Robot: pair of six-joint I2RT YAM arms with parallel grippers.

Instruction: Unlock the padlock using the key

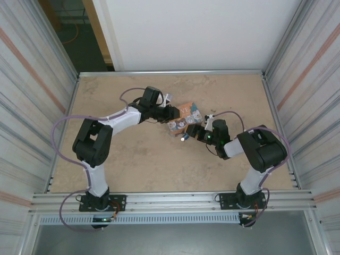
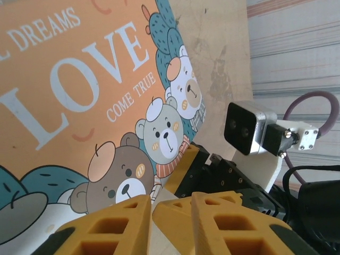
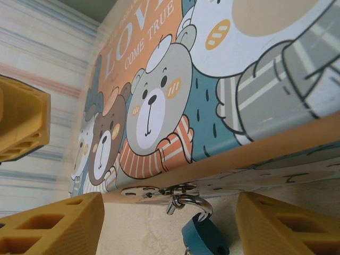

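Worktop (image 1: 159, 170): a beige surface with panels on three sides. My left arm (image 1: 93, 143) and right arm (image 1: 263, 149) reach inward from its near edge and meet near the middle.

Orange tin (image 1: 187, 112): it lies between the two arms (lid printed "LOVE", with cartoon bears).

Left pincer (image 2: 153, 204): positioned at the tin's left side. Its yellow fingers stand partly closed, with a small gap between them. I see nothing gripped there.

Right pincer (image 3: 170, 207): positioned at the tin's near edge. Its fingers are spread wide and hold nothing.

Hasp (image 3: 178, 194): a silvery fitting on the tin's edge, seen from above by the right wrist camera.

Padlock (image 3: 204, 236): blue body, with a thin silvery shackle hooked through the hasp loop. It hangs under the tin's edge between my right fingers, nearer the right-hand one, and appears to touch neither.
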